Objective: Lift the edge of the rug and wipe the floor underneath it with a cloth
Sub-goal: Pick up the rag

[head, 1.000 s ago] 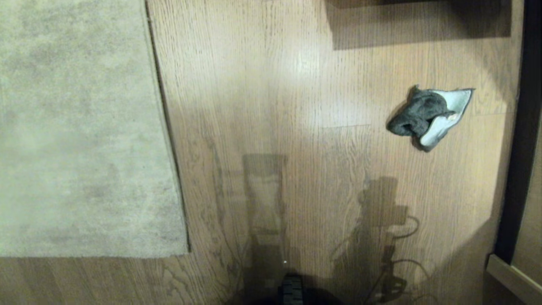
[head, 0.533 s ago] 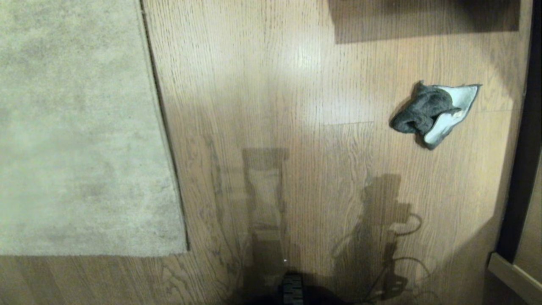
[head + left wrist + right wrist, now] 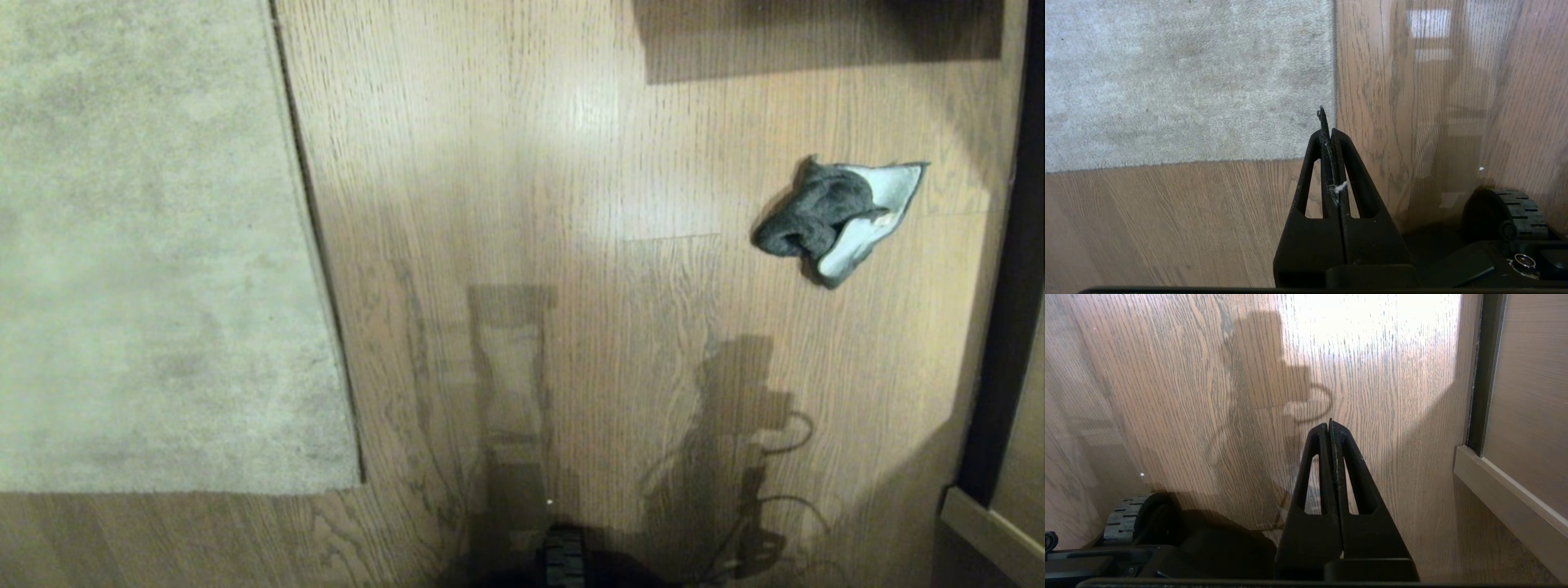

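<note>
The pale grey-beige rug [image 3: 147, 245] lies flat on the left of the head view, its rug edge [image 3: 314, 245] running down to a near corner. The wood-plank floor [image 3: 531, 163] fills the rest. The cloth [image 3: 833, 219], dark grey with a whitish underside turned up, lies crumpled on the floor at the right. Neither arm shows in the head view. My left gripper [image 3: 1327, 122] is shut with nothing held, hanging above the rug corner [image 3: 1327, 157]. My right gripper [image 3: 1329, 425] is shut and empty over bare floor [image 3: 1208, 375].
A dark upright frame and a light skirting board [image 3: 984, 531] bound the floor on the right. A dark shadowed piece of furniture [image 3: 816, 33] sits at the far right top. My base wheel [image 3: 563, 559] shows at the near edge, also the wheel [image 3: 1511, 212].
The whole head view shifted slightly between one second ago and half a second ago, so the camera moved. Since then nothing has moved; rug and cloth lie as before.
</note>
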### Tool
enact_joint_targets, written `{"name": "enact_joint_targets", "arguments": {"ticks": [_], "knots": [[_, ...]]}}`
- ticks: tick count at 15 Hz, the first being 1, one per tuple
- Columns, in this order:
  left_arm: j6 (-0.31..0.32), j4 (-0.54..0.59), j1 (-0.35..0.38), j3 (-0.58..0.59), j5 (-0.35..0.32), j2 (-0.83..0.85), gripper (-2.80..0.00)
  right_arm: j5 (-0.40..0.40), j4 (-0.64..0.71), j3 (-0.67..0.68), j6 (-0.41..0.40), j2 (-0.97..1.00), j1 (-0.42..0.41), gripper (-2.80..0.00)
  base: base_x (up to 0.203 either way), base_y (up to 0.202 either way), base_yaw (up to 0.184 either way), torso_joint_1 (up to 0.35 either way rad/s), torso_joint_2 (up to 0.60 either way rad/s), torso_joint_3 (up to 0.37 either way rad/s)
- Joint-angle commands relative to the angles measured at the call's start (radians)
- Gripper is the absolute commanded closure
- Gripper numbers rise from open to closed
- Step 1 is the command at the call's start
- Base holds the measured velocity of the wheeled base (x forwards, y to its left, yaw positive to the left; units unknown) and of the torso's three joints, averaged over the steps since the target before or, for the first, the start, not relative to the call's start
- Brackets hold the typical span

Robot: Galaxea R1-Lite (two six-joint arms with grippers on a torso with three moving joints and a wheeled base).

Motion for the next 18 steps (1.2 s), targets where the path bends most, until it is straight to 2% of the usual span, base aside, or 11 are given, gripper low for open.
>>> {"name": "enact_joint_targets", "arguments": {"ticks": [1,15,18], "knots": [[0.0,0.0,0.0,0.0,0.0,0.002,0.0,0.0,0.0,0.0,0.002,0.0,0.0,0.0,0.0,0.0,0.0,0.0,0.0,0.0],[0.0,0.0,-0.001,0.0,0.0,0.002,0.0,0.0,-0.002,0.0,0.003,0.0,0.0,0.0,0.0,0.0,0.0,0.0,0.0,0.0],[0.0,0.0,0.0,0.0,0.0,0.002,0.0,0.008,-0.001,0.0,-0.018,-0.001,0.0,0.0,0.0,0.0,0.0,0.0,0.0,0.0]]}}
